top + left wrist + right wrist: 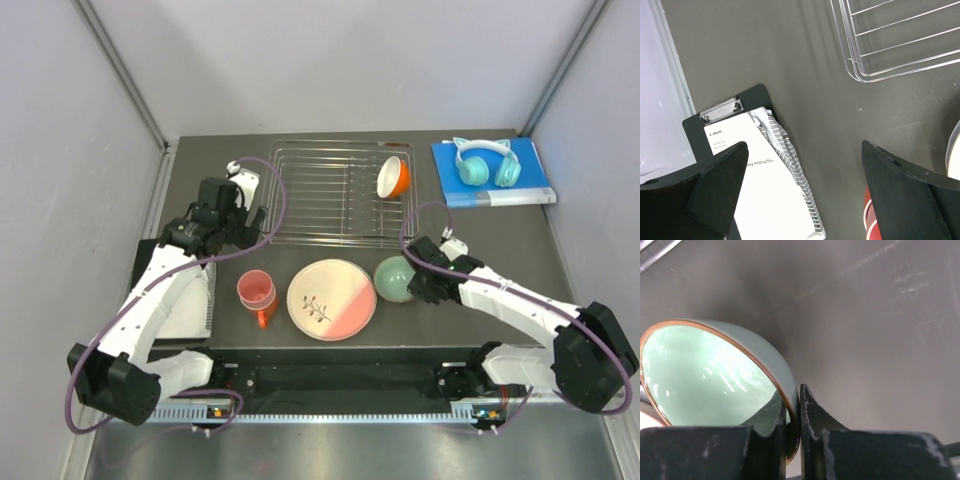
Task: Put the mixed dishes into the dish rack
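Mint-green bowl (394,279) sits just near of the dish rack (320,200), off its near right corner. Right gripper (418,280) is clenched on the bowl's rim. In the right wrist view one finger (767,417) is inside the bowl, the other is outside, and the wall is pinched between them. Cannot tell whether the bowl's base is on the table (500,250) or just off it.

Relation that matters: from the pinched bowl the rack lies farther from the arm bases and a little left. The rack's long axis runs left to right, so its near rail lies across the path. Judgement: the bowl needs lifting over that rail. The right arm is the nearer one.

Also near of the rack:
- Sprig-patterned plate (332,299), flat, opposite the rack's middle.
- Orange handled mug (262,316), upright, opposite the near left corner. A pink tumbler (255,289) appears to stand inside it, though this is not certain.

Left gripper (240,215) hangs beside the rack's left edge with jaws spread and nothing between them. The left wrist view shows a clipboard (751,97) with a printed sheet below it.

Rack contents: one orange bowl (393,176), tipped on its side toward the far right corner. It is the only dish seen in the rack.

Right of the rack's far end, teal headphones (485,163) lie on a blue book (530,185). Neither is a dish.
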